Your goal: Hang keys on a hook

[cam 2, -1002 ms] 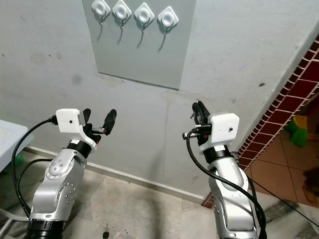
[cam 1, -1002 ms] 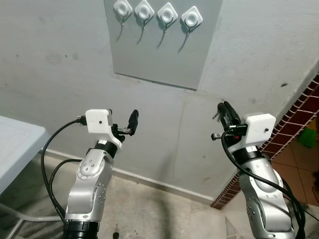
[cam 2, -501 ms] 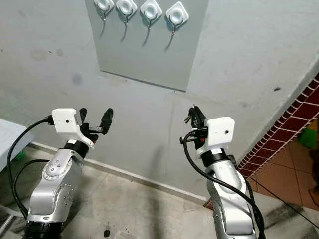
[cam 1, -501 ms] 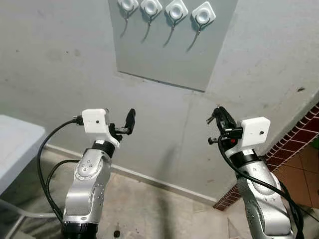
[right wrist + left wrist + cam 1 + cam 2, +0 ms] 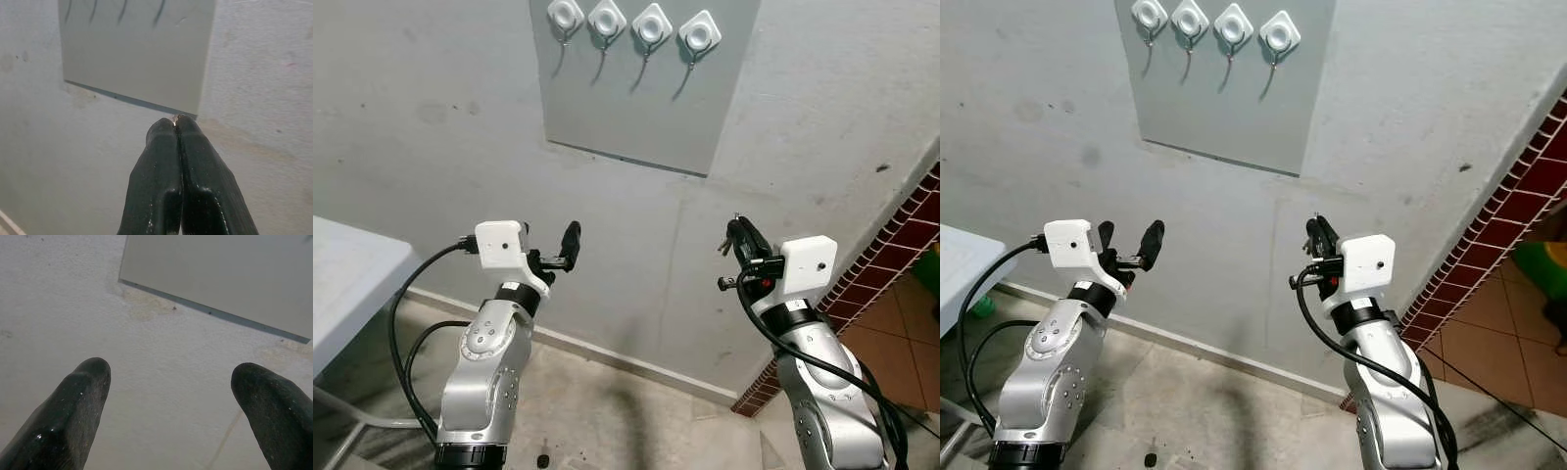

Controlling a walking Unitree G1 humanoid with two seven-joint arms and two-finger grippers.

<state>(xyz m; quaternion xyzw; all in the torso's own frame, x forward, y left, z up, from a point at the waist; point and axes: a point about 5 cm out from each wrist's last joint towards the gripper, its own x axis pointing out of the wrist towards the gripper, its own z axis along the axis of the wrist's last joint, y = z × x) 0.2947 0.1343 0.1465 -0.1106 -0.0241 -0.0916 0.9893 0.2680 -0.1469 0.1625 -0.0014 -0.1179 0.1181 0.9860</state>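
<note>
Up at chest height, the right gripper (image 5: 175, 128) points toward the wall, its forearm rising from a bent elbow, and its two black fingers (image 5: 156, 166) are pressed flat together with a tiny glint of metal pinched at the very tips. Small metal bits of the keys (image 5: 731, 238) stick out beside those fingers in the head views, so the keys sit in that claw, well below the hooks. Above and ahead of the right gripper hangs a grey board (image 5: 636, 108) fixed to the plastered wall (image 5: 431, 147), and along the board's top edge runs a row of four white hooks (image 5: 633, 23), each with a thin curved prong hanging down. The board's lower edge lies just beyond the closed fingertips in the right wrist view. Level with it on the other side, the left gripper (image 5: 171, 396) is held up on a similarly bent arm, its fingers spread wide apart with nothing between them, aimed at bare wall just under the board's lower corner. A grey table edge (image 5: 352, 284) lies off to the outside of the left arm.
</note>
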